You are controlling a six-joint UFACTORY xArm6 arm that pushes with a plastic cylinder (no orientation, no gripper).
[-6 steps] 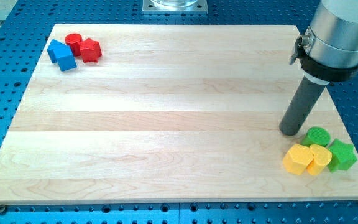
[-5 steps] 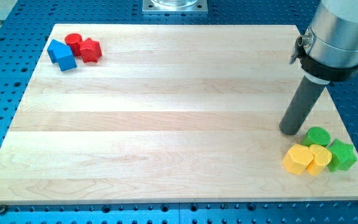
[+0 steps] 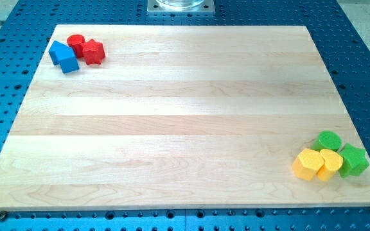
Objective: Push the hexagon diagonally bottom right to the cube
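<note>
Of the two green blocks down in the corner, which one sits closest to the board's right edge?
The green star-shaped block. It lies at the far right of the cluster, while the rounder green block sits up and to its left, above the yellow blocks.

Red star [image 3: 94, 51] beside blue cube [image 3: 63, 56], top-left

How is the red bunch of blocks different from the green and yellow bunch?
The red blocks sit at the view's top left beside a blue block; the green blocks and yellow blocks sit at the bottom right. Both bunches huddle close together. My tip isn't showing.
</note>
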